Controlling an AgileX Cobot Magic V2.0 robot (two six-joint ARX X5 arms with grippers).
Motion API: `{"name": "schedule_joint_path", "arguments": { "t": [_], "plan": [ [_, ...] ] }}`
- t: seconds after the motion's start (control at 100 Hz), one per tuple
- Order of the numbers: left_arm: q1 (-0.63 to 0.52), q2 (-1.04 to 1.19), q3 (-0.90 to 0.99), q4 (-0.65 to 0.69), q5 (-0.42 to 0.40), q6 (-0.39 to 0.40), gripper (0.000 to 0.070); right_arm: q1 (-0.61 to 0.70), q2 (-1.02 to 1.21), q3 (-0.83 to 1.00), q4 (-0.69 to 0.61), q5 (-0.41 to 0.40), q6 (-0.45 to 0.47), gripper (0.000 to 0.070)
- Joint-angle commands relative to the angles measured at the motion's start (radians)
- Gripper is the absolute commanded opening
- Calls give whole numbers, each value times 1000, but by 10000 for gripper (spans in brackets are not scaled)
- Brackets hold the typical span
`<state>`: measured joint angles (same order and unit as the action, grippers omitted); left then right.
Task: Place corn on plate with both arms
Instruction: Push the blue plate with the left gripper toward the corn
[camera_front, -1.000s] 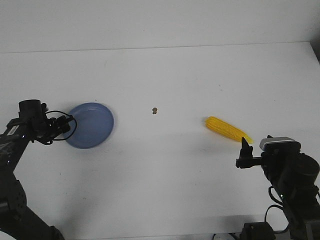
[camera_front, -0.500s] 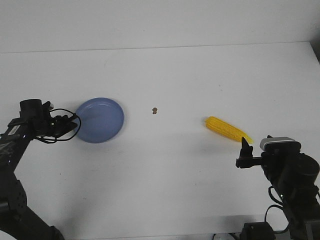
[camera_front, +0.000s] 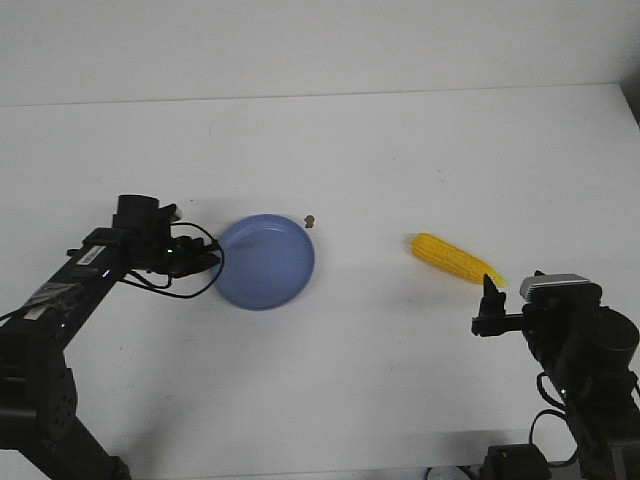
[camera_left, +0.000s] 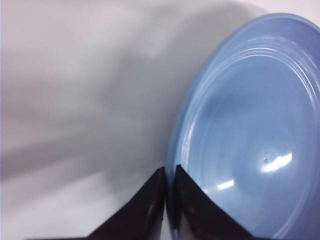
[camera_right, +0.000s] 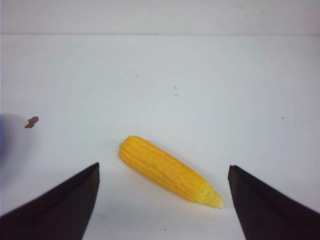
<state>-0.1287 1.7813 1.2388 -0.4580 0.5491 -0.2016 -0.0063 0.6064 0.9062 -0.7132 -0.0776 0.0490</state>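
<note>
The corn lay flat on the table, right of centre, its point toward the right gripper, well apart from the plate. That gripper's fingers were spread wide, empty, just short of the cob. The left gripper was pinched onto the plate's near rim. A brown speck sat just beyond the plate.

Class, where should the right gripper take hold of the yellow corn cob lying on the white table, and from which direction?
Grip the yellow corn cob at its thicker middle, from above, fingers spanning its width; it lies flat and its pointed end tapers.
</note>
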Motion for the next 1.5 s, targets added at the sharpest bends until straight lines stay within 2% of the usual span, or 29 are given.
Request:
{"name": "schedule_joint_path", "arguments": {
  "t": [0.0,0.32,0.45,0.6,0.8,0.88,0.93,1.01,1.14,1.32,1.37,1.49],
  "plan": [
    [-37,20,13,-10,12,3,4,1,3,17,9,-1,7,543],
    [-193,22,12,-57,-34,34,5,1,3,17,10,-1,7,543],
    [-227,22,12,-57,-39,36,5,1,3,17,10,-1,7,543],
    [-263,27,11,-55,-92,44,5,1,3,17,10,-1,7,543],
    [-286,38,11,-44,-93,52,4,1,3,17,10,-1,7,543],
    [-286,43,11,-43,-93,50,27,1,3,17,10,-1,7,543],
    [-286,45,11,-45,-93,48,82,1,3,17,10,-1,7,543],
    [-286,47,11,-46,-102,35,236,1,3,17,10,-1,7,543],
    [-286,47,11,-45,-108,32,335,1,3,17,10,-1,7,543],
    [-282,47,11,-39,-108,33,601,1,3,17,10,-1,7,543],
    [-281,47,11,-38,-108,33,630,1,3,17,10,-1,7,543],
    [-275,44,11,-37,-108,37,630,1,3,17,10,-1,7,543]
  ]
}}
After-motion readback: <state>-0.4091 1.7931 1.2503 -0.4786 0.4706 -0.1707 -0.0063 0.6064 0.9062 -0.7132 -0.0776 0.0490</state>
